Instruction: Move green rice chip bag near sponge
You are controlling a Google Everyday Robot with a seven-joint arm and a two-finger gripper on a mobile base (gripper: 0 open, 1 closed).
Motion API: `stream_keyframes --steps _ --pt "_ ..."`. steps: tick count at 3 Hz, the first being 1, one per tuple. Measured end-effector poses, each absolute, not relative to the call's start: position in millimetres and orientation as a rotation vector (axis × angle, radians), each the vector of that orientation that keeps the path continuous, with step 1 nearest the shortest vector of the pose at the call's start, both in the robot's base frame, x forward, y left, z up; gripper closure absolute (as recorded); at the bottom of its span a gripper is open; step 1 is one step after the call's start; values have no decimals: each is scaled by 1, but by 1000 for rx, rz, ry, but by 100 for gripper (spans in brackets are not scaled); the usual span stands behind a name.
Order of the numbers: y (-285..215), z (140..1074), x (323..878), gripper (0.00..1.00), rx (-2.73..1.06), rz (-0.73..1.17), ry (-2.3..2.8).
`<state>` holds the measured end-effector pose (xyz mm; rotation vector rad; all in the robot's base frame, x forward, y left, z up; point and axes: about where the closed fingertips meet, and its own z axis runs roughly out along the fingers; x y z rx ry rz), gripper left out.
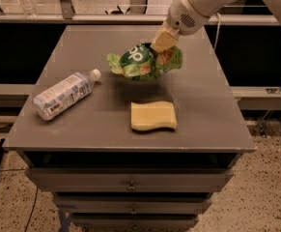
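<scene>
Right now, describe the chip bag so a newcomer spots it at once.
On the grey table, look above the back middle, behind the yellow sponge. The chip bag hangs there, pinched at its top by the arm's tool. It is the only crinkly bright green thing; the bottle lying nearby is clear.

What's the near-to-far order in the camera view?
sponge → green rice chip bag, held above the table → end effector, shut on the bag's top right. Water bottle at left is omitted because its depth overlaps the sponge's.
</scene>
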<state>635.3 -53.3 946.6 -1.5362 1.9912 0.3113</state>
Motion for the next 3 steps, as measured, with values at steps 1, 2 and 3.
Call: stream_keyframes --steps 1,2,3 --pt "-54 936 605 100 -1534 357 2044" --pt "-59 928 585 82 -1515 384 2100" --pt "-64 922 576 59 -1493 393 2135"
